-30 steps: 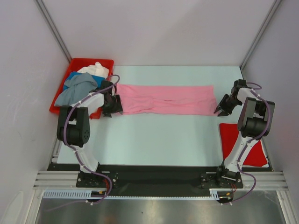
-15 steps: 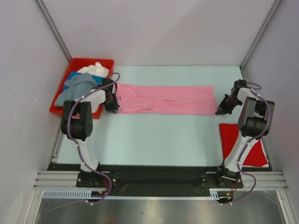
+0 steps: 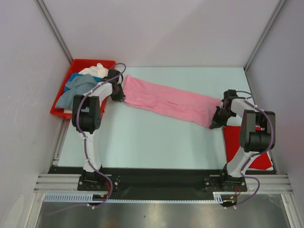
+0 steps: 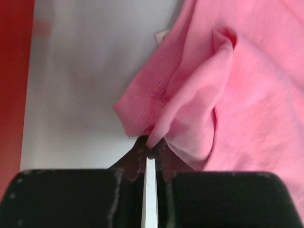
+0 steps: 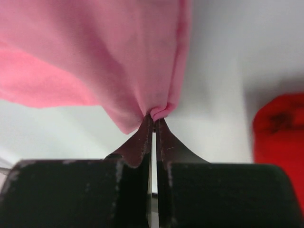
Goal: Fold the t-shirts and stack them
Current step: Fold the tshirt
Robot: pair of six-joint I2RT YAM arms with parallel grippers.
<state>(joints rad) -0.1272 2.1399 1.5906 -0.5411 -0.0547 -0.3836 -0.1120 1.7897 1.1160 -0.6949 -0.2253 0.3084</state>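
Pink t-shirt [image 3: 166, 100] newly aslant; ends tight in left gripper [image 4: 150, 152], right gripper [image 5: 154, 118]

Two black-and-white robot arms rise from bases at the near desk edge. The left arm [image 3: 88, 116] stretches far forward, and the left hand [image 3: 118, 93] is pinched tight on one end of a light pink cloth t-shirt [image 3: 166, 102]. The right arm [image 3: 254, 129] folds inward, the right hand [image 3: 214, 124] clamped on the other end.

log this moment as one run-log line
left jaws: shut on pink t-shirt end by red bin | right jaws: shut on other end | shirt: stretched diagonally | red t-shirt: flat, near right
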